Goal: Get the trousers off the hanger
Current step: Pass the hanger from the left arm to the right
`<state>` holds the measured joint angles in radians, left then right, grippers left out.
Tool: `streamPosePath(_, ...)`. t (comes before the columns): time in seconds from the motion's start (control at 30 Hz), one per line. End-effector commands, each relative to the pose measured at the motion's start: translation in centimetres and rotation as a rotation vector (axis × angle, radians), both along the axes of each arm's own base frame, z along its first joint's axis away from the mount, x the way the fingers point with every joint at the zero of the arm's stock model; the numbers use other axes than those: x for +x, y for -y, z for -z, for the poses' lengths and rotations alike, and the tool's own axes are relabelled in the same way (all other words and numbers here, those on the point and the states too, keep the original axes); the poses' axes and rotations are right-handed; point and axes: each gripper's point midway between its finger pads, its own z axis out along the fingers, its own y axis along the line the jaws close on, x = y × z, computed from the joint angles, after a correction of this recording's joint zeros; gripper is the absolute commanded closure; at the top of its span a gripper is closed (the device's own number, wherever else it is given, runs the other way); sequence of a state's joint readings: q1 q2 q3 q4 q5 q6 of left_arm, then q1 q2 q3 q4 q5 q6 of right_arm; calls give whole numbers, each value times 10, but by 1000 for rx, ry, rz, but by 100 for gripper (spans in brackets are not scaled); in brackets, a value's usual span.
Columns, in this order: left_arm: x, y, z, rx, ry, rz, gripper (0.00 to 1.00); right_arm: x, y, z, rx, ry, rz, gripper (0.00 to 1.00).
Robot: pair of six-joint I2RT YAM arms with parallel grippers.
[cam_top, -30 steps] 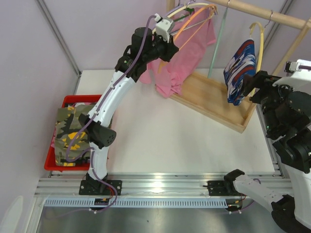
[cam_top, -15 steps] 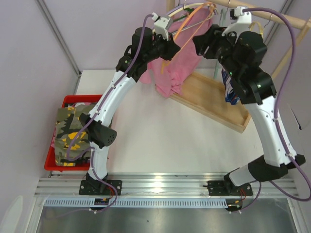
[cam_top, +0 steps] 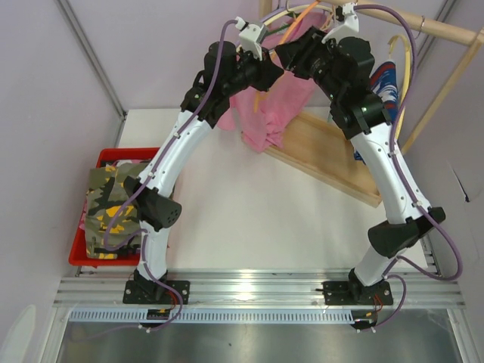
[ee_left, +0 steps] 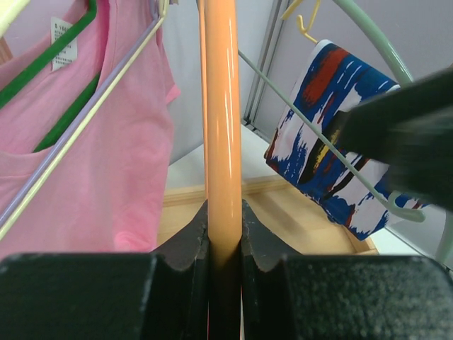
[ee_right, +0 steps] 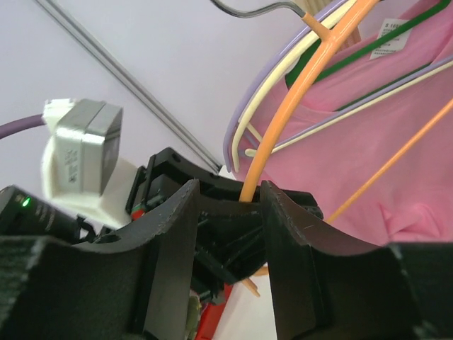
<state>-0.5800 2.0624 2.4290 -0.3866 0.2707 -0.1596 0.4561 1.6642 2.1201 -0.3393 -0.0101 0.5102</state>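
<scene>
Labels: a white tag (ee_left: pixel 64 44) is sewn inside the neck of the pink T-shirt (ee_left: pixel 120 149). Its print is too small to read. No other writing is legible.

Left arm: it rises from its base and reaches up and away to the wooden rail (cam_top: pixel 431 29). The left gripper (ee_left: pixel 225 216) is pressed together on the thick shoulder of the orange hanger (ee_left: pixel 221 106). The shoulder runs upright between both fingers and touches each.

Right arm: it arches up from its base and bends back toward the left arm. The right gripper (ee_right: pixel 230 212) faces the left gripper, close to it, at the same hanger. Its fingers (ee_right: pixel 170 248) stand spread with a gap between them and pinch nothing. The orange shoulder runs into that gap.

Trousers: the blue, white and red print trousers (ee_left: pixel 333 163) hang on the right of the rail, at the yellow hanger (cam_top: pixel 409 68), above the wooden tray (cam_top: pixel 333 159). They are well apart from both grippers. The yellow-olive camouflage trousers (cam_top: pixel 113 208) lie in the red basket (cam_top: pixel 83 261) at the left of the counter (cam_top: pixel 249 219).
</scene>
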Motion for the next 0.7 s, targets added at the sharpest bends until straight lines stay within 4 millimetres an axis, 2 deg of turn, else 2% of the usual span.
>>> streamPosePath(0.0, -22, -9, -65, -106, 134, 28, 95, 5, 0, -30, 75, 66, 7, 55)
streamPosePath(0.07, -21, -9, -65, -109, 135, 27, 95, 16, 3, -22, 72, 51, 52, 55)
streamPosePath(0.23, -21, -5, -65, -119, 138, 46, 95, 29, -3, -13, 84, 42, 51, 55)
streamPosePath(0.47, -20, -2, -65, -131, 141, 54, 94, 41, -15, 1, 99, 10, 26, 59)
streamPosePath(0.6, -16, 0, -59, -130, 129, 50, 92, 43, -17, 0, 109, 17, 19, 74)
streamPosePath(0.63, -17, 0, -61, -135, 129, 52, 90, 43, -16, -1, 113, 19, 23, 87)
streamPosePath(0.67, -16, 1, -60, -135, 127, 55, 88, 44, -17, -1, 122, 16, 21, 93)
